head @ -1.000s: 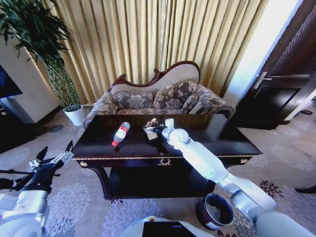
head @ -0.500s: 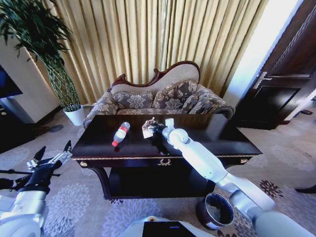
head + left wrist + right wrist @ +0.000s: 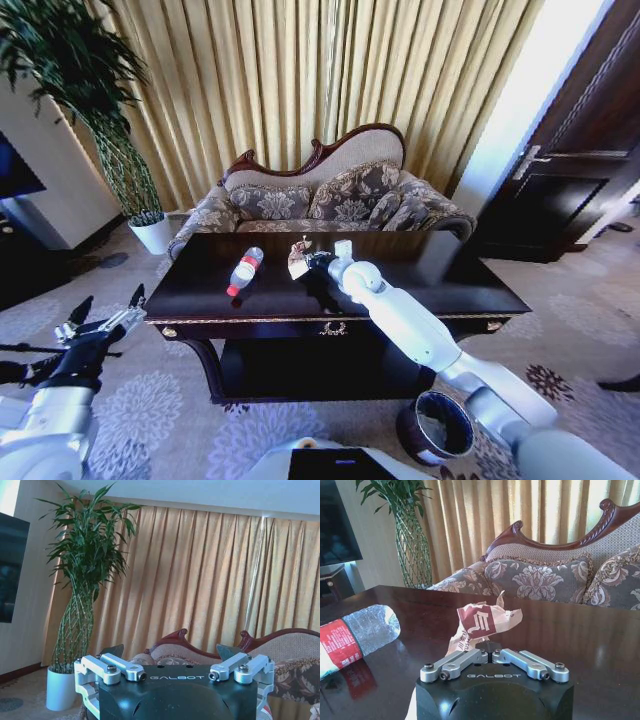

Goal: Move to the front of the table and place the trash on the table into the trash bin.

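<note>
Pick-up step: right gripper [image 3: 487, 650] clenched on crumpled paper [image 3: 482, 622] above the table [image 3: 590, 640]; next, carriage to the trash bin [image 3: 437, 427], low in front of it.

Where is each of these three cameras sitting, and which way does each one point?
Head view: high on the robot, looking down at the table; both arms show, left gripper low beside it.
Left wrist view: behind the open left gripper, facing curtains and potted plant.
Right wrist view: behind the right gripper, shut on crumpled paper.
Shared: head and right wrist views both show the plastic bottle.
</note>
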Controlling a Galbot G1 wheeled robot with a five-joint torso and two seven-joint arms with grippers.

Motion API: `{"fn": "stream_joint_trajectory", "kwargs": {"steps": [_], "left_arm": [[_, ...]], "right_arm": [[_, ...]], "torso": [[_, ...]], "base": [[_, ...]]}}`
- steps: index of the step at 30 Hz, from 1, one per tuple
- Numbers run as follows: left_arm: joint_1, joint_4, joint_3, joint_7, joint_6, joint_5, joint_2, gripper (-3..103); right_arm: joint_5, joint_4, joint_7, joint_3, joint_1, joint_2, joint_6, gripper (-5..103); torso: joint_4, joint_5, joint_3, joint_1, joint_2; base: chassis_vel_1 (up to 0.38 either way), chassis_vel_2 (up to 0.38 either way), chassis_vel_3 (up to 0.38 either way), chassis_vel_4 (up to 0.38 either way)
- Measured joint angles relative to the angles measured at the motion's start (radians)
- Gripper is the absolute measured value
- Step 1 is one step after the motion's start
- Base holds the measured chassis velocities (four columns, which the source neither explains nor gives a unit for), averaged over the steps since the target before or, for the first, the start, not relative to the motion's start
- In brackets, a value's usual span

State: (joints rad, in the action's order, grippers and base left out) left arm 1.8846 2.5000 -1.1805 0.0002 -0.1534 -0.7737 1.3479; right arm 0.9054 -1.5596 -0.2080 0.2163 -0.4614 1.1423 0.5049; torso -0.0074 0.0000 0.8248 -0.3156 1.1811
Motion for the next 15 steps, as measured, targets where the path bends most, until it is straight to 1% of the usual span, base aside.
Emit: {"fn": "stream_joint_trajectory", "kwargs": {"steps": [1, 4, 5, 6, 7, 9, 10, 13, 15], "left_arm": [[0.0, 0.0, 0.001, 0.0, 0.0, 0.0, 0.001, 100], [-0.001, 0.0, 0.002, 0.0, 0.0, 0.001, 0.001, 100], [-0.001, 0.0, 0.003, 0.0, 0.0, 0.001, 0.001, 100], [-0.001, 0.0, 0.003, 0.0, 0.0, 0.001, 0.001, 100], [-0.001, 0.0, 0.003, 0.0, 0.0, 0.001, 0.001, 100], [-0.001, 0.0, 0.004, 0.0, 0.0, 0.002, 0.0, 100], [-0.001, 0.0, 0.004, 0.0, 0.0, 0.002, 0.0, 100], [-0.002, 0.0, 0.005, 0.0, 0.0, 0.002, 0.0, 100], [-0.002, 0.0, 0.005, 0.0, 0.0, 0.002, 0.0, 100]], "right_arm": [[-0.005, -0.001, 0.005, 0.0, 0.0, -0.001, 0.002, -2], [-0.01, -0.001, 0.012, 0.0, 0.0, -0.001, 0.003, -2], [-0.013, 0.001, 0.015, 0.0, 0.0, 0.0, 0.004, 8], [-0.014, 0.003, 0.016, 0.0, 0.002, 0.001, 0.004, 13], [-0.014, 0.003, 0.016, 0.0, 0.002, 0.001, 0.004, 13], [-0.016, 0.011, 0.019, 0.002, 0.006, 0.003, 0.005, 24], [-0.016, 0.011, 0.019, 0.002, 0.006, 0.003, 0.005, 24], [-0.018, 0.019, 0.022, 0.003, 0.01, 0.003, 0.006, 40], [-0.018, 0.02, 0.023, 0.003, 0.011, 0.003, 0.006, 40]], "torso": [[0.0, 0.0, 0.0, 0.0, 0.0], [0.0, 0.0, 0.0, 0.0, 0.0], [0.0, 0.0, 0.0, 0.0, 0.0], [0.0, 0.0, 0.0, 0.0, 0.0], [0.0, 0.0, 0.0, 0.0, 0.0], [0.0, 0.0, 0.0, 0.0, 0.0], [0.0, 0.0, 0.0, 0.0, 0.0], [0.0, -0.0001, 0.0, 0.0, 0.0], [0.0, 0.0, 0.0, 0.0, 0.0]], "base": [[0.0, 0.0, 0.0, 0.0], [0.0, 0.0, 0.0, 0.0], [0.0, 0.0, 0.0, 0.0], [0.0, 0.0, 0.0, 0.0], [0.0, 0.0, 0.0, 0.0], [0.0, 0.0, 0.0, 0.0], [0.0, 0.0, 0.0, 0.0], [0.0, 0.0, 0.0, 0.0], [0.0, 0.0, 0.0, 0.0]]}}
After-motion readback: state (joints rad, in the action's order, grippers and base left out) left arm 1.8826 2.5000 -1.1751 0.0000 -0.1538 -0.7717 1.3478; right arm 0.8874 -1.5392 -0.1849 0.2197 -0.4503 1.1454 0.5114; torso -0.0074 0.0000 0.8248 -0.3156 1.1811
